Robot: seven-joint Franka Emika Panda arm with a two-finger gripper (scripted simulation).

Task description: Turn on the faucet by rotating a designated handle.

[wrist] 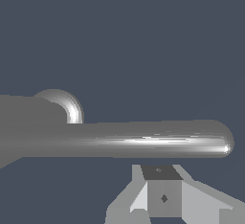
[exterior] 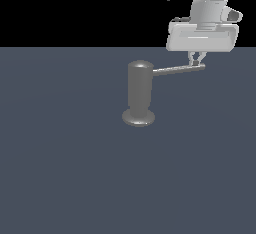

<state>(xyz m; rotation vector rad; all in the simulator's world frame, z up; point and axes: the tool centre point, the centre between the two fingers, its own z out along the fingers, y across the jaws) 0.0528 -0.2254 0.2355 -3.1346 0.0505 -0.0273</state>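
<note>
Gripper [wrist: 165, 196] fingers, nearly together and gripping nothing, sit against the free end of the handle [exterior: 177, 69], far from the faucet [exterior: 139, 94] on the floor, likely so a sideways push gains most leverage.

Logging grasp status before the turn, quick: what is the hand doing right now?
Hand: fingers close together, right at the outer end of the handle; it is not gripping the rod.

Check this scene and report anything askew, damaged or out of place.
Nothing stands out. The faucet stands upright on its base, its handle juts straight out toward the exterior view's right, and the pincer sits at the handle's far end.
</note>
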